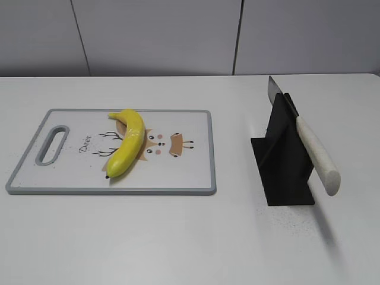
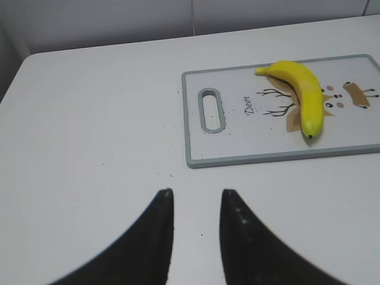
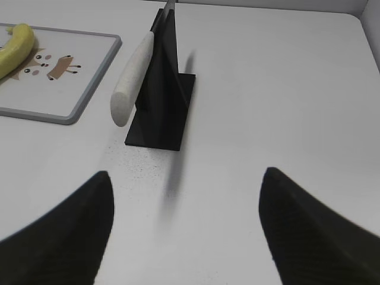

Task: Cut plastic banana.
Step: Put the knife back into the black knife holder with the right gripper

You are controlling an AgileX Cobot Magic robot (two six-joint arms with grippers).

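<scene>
On cutting board (image 1: 196, 178), left half of table (image 1: 178, 237): plastic banana (image 1: 126, 143), long axis diagonal, dark tip toward near edge | ahead-right of left gripper (image 2: 194, 199), narrowly parted, holding nothing | right gripper (image 3: 184, 184) spread wide, holding nothing, nearer to knife (image 3: 132, 77) slanting in black stand (image 3: 166, 107), handle pointing toward it | pale wall panels behind

— What lies ahead of the left pincer (image 2: 196, 196)?
— A grey-rimmed cutting board (image 2: 237, 159) on the white table (image 2: 89, 130), its handle slot nearest.
— And the plastic banana (image 2: 303, 95)?
— On the board's deer print, dark tip pointing this way.
— The pincer itself?
— Narrowly parted, empty, hanging above bare table.
</scene>
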